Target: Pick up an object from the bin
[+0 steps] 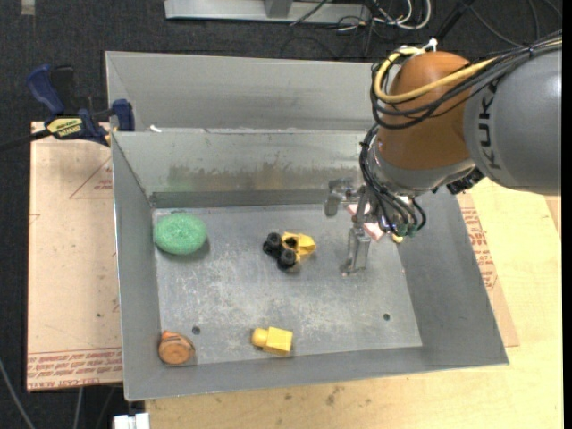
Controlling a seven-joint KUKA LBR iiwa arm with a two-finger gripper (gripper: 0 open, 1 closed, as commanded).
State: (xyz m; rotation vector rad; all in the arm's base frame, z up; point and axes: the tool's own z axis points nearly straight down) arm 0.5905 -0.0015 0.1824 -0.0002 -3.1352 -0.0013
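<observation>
My gripper (346, 232) hangs over the right part of the bin floor, with its fingers apart and a white and red piece showing between them. One fingertip (357, 257) is low, near the floor; the other (333, 204) sits closer to the back wall. A small yellow toy with black wheels (290, 248) lies to the left of the gripper, a short gap away and untouched.
A green round pad (180, 234) lies at the left of the bin. A yellow block (273, 339) rests near the front wall, and a brown round piece (176, 349) sits in the front left corner. The arm with its orange cover comes in from the right.
</observation>
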